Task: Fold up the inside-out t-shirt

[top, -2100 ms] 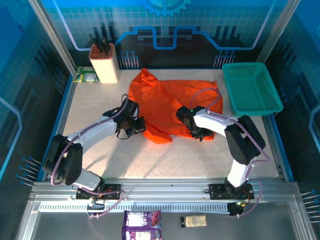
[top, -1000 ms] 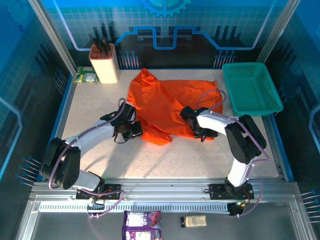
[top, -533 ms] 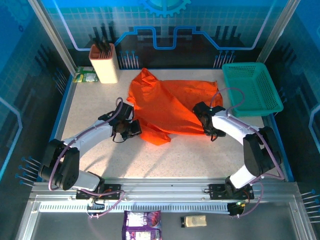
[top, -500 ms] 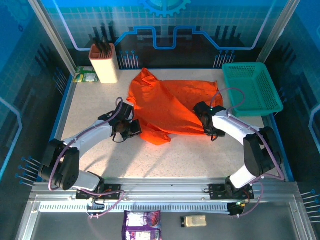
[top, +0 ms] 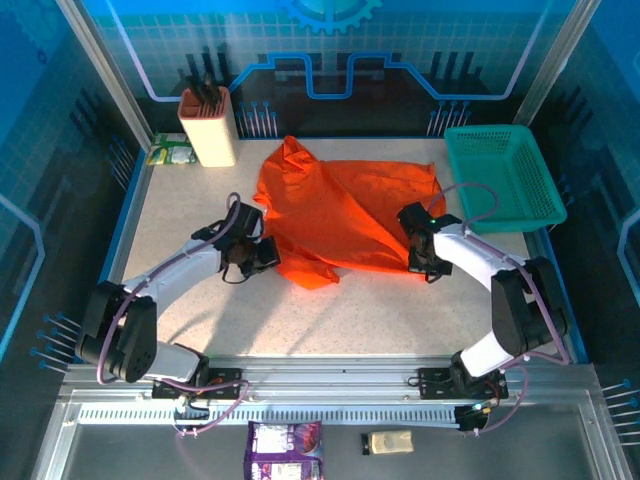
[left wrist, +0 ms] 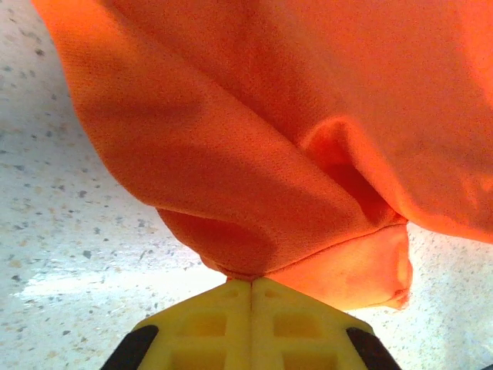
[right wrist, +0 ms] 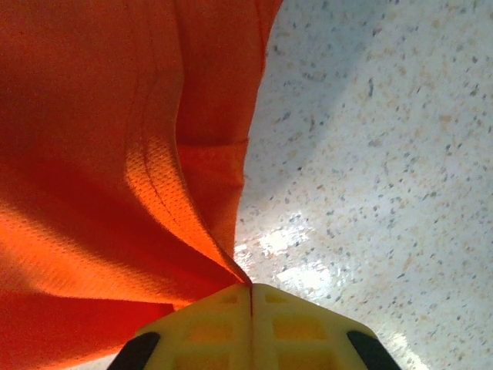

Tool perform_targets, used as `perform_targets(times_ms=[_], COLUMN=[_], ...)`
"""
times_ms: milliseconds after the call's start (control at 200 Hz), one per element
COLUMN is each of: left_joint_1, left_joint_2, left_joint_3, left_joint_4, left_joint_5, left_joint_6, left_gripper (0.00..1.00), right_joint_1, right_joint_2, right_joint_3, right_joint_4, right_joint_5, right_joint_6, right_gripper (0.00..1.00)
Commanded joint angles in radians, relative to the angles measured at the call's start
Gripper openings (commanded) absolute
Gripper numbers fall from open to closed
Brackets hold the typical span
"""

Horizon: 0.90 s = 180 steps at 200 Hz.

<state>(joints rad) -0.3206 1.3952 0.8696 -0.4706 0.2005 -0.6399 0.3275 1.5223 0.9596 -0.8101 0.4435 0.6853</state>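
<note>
The speckled pale desk (top: 330, 320) carries the inside-out t-shirt (top: 340, 205) a little past its middle toward 12 o'clock, a bright orange-red heap spread loosely and rumpled, with a peak of cloth rising at its 11 o'clock corner and a fold hanging down toward 7 o'clock. At the desk's 2 o'clock corner sits a teal-green mesh basket (top: 505, 180), near the shirt's 3 o'clock edge but apart from it. At 10 o'clock stands a beige holder (top: 207, 125) with dark handles sticking up out of it, and just beside it, toward 9 o'clock, lies a small green packet (top: 170, 150). The left claw (top: 262, 255) sits at the shirt's 8 o'clock edge; from the left wrist, the claw (left wrist: 251, 281) has its yellow fingers pressed together with no gap, and a gathered bunch of the t-shirt (left wrist: 254, 116) is pinched between their tips — the cloth fans up and away from that point, a hemmed edge curling out at 4 o'clock. The right claw (top: 415, 252) is at the shirt's 4 o'clock edge; from the right wrist, this claw (right wrist: 251, 289) is likewise closed tight, its yellow fingers meeting on a thin fold of the t-shirt (right wrist: 100, 116), which stretches off toward 10 o'clock with a stitched seam showing, bare desk lying at 2 o'clock.
</note>
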Motion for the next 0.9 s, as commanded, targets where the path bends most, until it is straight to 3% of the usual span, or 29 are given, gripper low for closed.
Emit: perform_targets(times_ms=[0, 280, 495, 685, 810, 896], left_joint_1=[0.07, 0.254, 0.321, 0.321, 0.321, 0.313], left_joint_2=[-0.064, -0.088, -0.123, -0.198, -0.239, -0.222], left_joint_3=[0.109, 0.439, 0.512, 0.363, 0.174, 0.041], left_joint_4=[-0.056, -0.196, -0.276, -0.351, -0.353, -0.256], left_joint_5=[0.049, 0.165, 0.222, 0.279, 0.291, 0.333], left_joint_6=[0.051, 0.11, 0.132, 0.145, 0.147, 0.109], left_gripper=[0.0, 0.0, 0.0, 0.0, 0.0, 0.0], right_joint_1=[-0.068, -0.271, -0.361, -0.36, -0.34, -0.327], right_joint_2=[-0.089, -0.291, -0.416, -0.486, -0.498, -0.467], right_joint_3=[0.038, 0.256, 0.312, 0.224, 0.092, 0.015], right_joint_4=[0.01, -0.02, -0.058, -0.121, -0.138, -0.097], right_joint_5=[-0.05, -0.216, -0.449, -0.607, -0.603, -0.569], right_joint_6=[-0.052, -0.194, -0.259, -0.247, -0.167, -0.135], right_gripper=[0.0, 0.0, 0.0, 0.0, 0.0, 0.0])
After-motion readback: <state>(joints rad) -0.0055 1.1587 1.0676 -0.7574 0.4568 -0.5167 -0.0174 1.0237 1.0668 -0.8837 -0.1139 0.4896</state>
